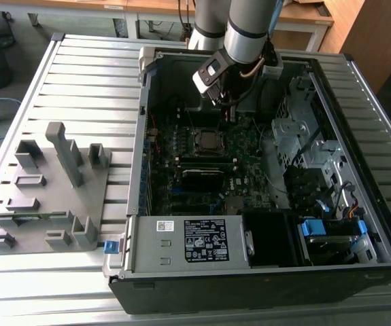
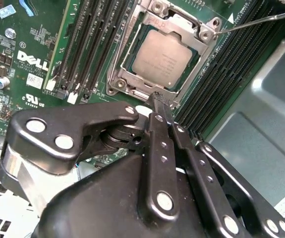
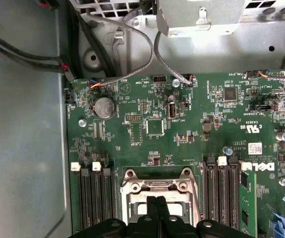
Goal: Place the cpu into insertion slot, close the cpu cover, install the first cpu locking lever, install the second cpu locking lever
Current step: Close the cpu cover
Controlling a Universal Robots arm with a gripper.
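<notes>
closed empty gripper [image 2: 155, 98] hangs by the cpu [image 2: 163, 63] in a case [image 1: 138, 178] on a slatted table [image 1: 79, 75].

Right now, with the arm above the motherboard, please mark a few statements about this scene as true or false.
1. The cpu lies in the insertion slot. True.
2. The gripper holds the cpu. False: it is shut and holds nothing, with its tip near the slot's rim.
3. Black memory slots run along both sides of the slot. True.
4. The grey fixture lies at the exterior view's right of the computer case. False: it lies at that view's left.
</notes>
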